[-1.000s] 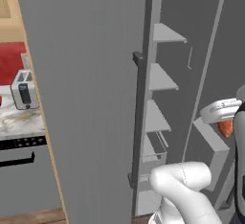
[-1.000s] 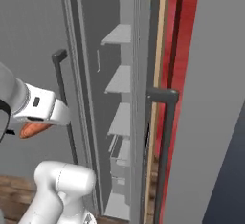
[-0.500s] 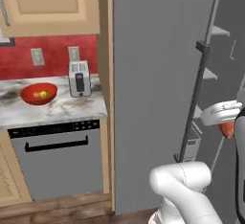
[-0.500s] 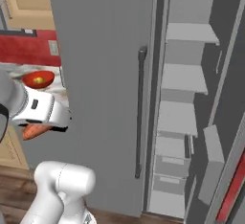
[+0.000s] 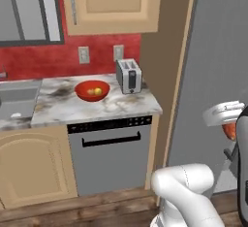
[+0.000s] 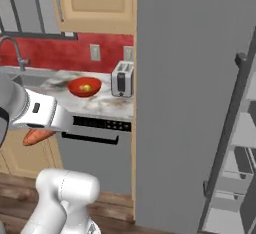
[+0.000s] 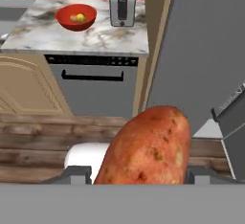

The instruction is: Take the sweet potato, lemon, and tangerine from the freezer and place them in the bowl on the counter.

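The tall plain grey freezer (image 6: 190, 78) stands at the right end of the white-grey veined marble counter (image 5: 97, 105), its door hanging open at the far right of the right base view. The white arm is held up, wrist roughly level, well short of the counter. On the slab sits a glossy red round bowl (image 5: 92, 90) with a small yellow lemon (image 7: 79, 17) inside, a silver toaster (image 5: 128, 75) just beside it. The gripper (image 7: 143, 175) is closed around a reddish-brown sweet potato (image 7: 146, 149), jaws pressed to its sides.
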